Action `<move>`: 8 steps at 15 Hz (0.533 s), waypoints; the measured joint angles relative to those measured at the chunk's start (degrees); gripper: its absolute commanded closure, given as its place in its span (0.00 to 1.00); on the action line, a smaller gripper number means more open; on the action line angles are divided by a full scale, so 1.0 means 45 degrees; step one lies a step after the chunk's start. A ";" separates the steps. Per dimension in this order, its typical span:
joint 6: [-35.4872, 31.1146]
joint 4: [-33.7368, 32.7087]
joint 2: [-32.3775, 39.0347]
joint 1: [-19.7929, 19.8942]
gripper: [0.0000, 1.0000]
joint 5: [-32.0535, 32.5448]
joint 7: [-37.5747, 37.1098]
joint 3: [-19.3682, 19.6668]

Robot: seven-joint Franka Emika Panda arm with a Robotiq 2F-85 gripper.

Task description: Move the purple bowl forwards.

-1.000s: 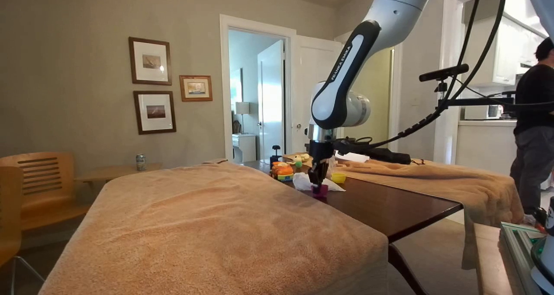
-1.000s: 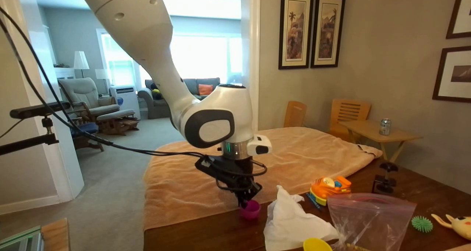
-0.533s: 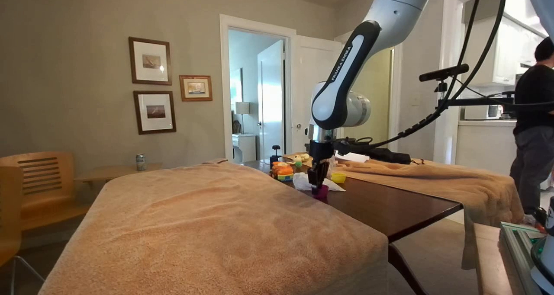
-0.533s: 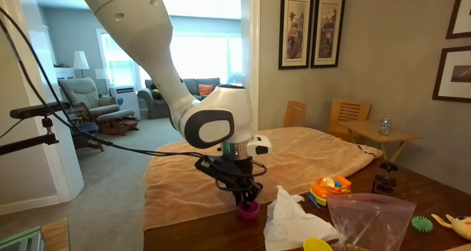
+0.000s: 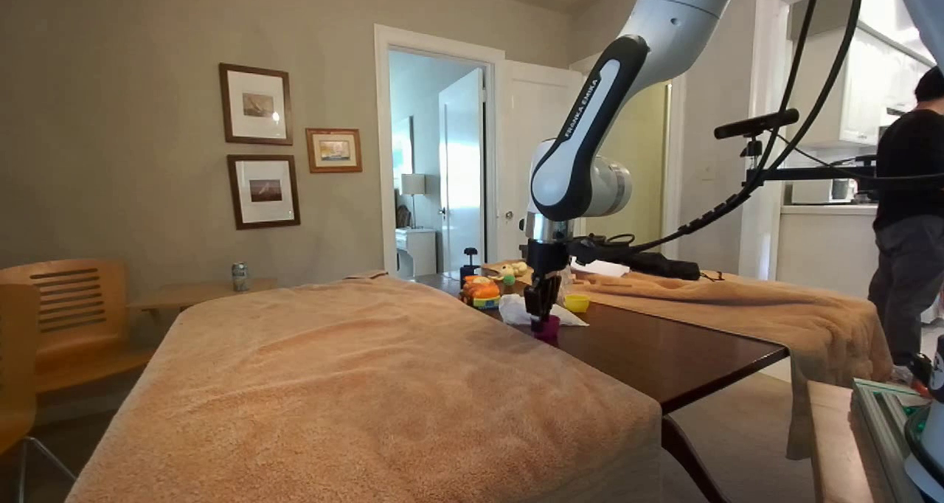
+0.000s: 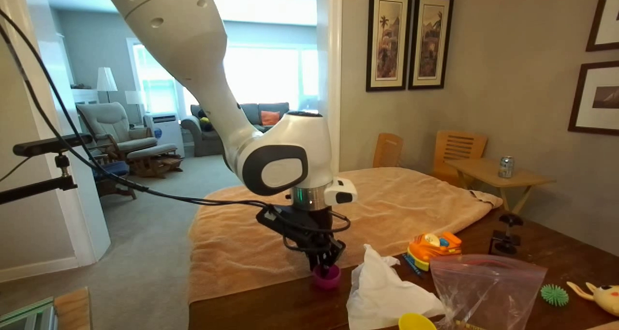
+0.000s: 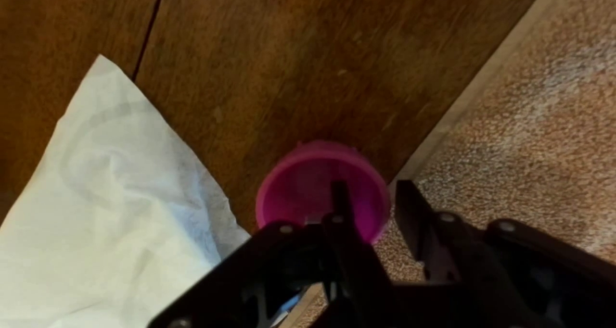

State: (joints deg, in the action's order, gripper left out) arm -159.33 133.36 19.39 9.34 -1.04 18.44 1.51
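Note:
The purple bowl (image 6: 327, 278) sits upright on the dark wooden table near the edge of the tan towel; it also shows in an exterior view (image 5: 548, 330) and in the wrist view (image 7: 298, 183). My gripper (image 7: 373, 188) is open, pointing down at the bowl. In the wrist view one finger is inside the bowl and the other is outside it, on the towel side. The rim lies between them, with a gap visible. In the exterior views the gripper tips (image 6: 319, 267) are at the bowl's rim (image 5: 540, 324). The fingers hide part of the bowl's near side.
A white cloth (image 6: 387, 296) lies beside the bowl. A yellow bowl (image 6: 416, 322), a clear plastic bag (image 6: 483, 286), an orange toy (image 6: 433, 247), a green spiky ball (image 6: 554, 294) and a black clamp (image 6: 507, 238) are farther along the table. The tan towel (image 5: 369, 385) covers one side.
Since a second ago the gripper fingers have spread apart and the bowl has shifted slightly down. The arm has barely moved. Little differs over the last half second.

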 measured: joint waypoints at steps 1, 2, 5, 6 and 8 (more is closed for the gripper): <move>0.0000 0.0000 0.0000 0.0001 0.68 0.0000 0.0000 0.0000; 0.0000 0.0000 0.0000 0.0000 0.68 0.0000 0.0000 0.0000; 0.0000 0.0000 0.0000 0.0002 0.36 0.0000 0.0000 0.0000; 0.0000 -0.0002 -0.0001 0.0009 0.28 -0.0001 0.0000 -0.0010; 0.0000 -0.0009 -0.0056 0.0052 0.16 -0.0010 0.0000 -0.0090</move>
State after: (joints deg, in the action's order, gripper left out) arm -159.33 133.32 19.14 9.57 -1.09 18.44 1.10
